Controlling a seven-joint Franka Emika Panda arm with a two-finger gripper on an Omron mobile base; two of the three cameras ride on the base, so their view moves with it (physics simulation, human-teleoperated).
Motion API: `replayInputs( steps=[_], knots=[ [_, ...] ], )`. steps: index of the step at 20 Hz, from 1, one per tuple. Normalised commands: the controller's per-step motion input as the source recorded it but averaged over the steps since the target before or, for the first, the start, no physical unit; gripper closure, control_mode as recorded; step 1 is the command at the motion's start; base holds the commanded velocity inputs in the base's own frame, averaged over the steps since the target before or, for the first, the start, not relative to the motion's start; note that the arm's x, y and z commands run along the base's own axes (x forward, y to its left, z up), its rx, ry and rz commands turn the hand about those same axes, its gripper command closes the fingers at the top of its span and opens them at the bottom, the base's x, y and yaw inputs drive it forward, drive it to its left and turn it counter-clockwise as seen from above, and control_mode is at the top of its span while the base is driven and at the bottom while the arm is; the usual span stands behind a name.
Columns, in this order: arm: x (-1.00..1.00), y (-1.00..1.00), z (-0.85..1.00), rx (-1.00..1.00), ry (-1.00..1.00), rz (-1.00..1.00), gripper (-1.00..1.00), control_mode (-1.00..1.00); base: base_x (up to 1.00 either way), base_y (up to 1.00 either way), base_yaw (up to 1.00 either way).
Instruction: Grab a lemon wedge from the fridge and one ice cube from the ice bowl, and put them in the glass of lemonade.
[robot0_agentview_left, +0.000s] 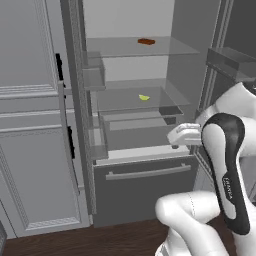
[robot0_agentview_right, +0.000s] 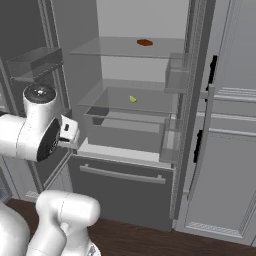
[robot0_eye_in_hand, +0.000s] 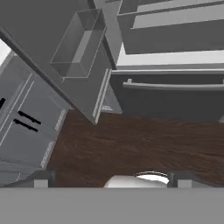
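The fridge (robot0_agentview_left: 145, 190) (robot0_agentview_right: 125, 192) stands with both doors swung wide. On its middle glass shelf lies the small yellow-green lemon wedge (robot0_agentview_left: 144, 97) (robot0_agentview_right: 132, 99). My gripper (robot0_agentview_left: 176, 142) (robot0_agentview_right: 73, 142) hangs in front of the fridge's lower shelves, below the wedge's shelf and to its right in the left base view. It points downward and holds nothing. In the hand view the gripper (robot0_eye_in_hand: 112, 183) is open, its fingertips (robot0_eye_in_hand: 41, 183) far apart over the floor. The ice bowl, the ice cube and the glass of lemonade are out of view.
A reddish-brown bar (robot0_agentview_left: 146, 41) (robot0_agentview_right: 144, 42) lies on the top shelf. Clear door bins (robot0_agentview_left: 94, 76) (robot0_agentview_right: 176, 75) line the open doors. Light grey panelled cabinets (robot0_agentview_left: 30, 125) (robot0_agentview_right: 230, 150) flank the fridge. Dark wooden floor (robot0_eye_in_hand: 131, 144) lies before the bottom drawer (robot0_eye_in_hand: 175, 98).
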Motion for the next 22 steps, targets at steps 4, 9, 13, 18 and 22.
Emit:
replayInputs(
  steps=[4,9,13,18,22],
  knots=[
    [-0.45,-0.08,0.32,-0.31,0.04,-0.42,-1.00,-1.00,0.00,0.00,0.00],
    [-0.17,0.00,0.83,-0.21,-0.06,-0.21,-1.00,-1.00,0.00,0.00,0.00],
    [-0.16,-0.09,0.14,-0.01,-0.11,-0.01,-1.00,-1.00,0.00,0.00,0.00],
    [-0.11,-0.12,-0.02,0.00,-0.13,0.00,-1.00,-1.00,0.00,0.00,0.00],
    [0.06,-0.02,-0.06,0.00,-0.06,0.00,-1.00,-1.00,0.00,0.00,0.00]
  ],
)
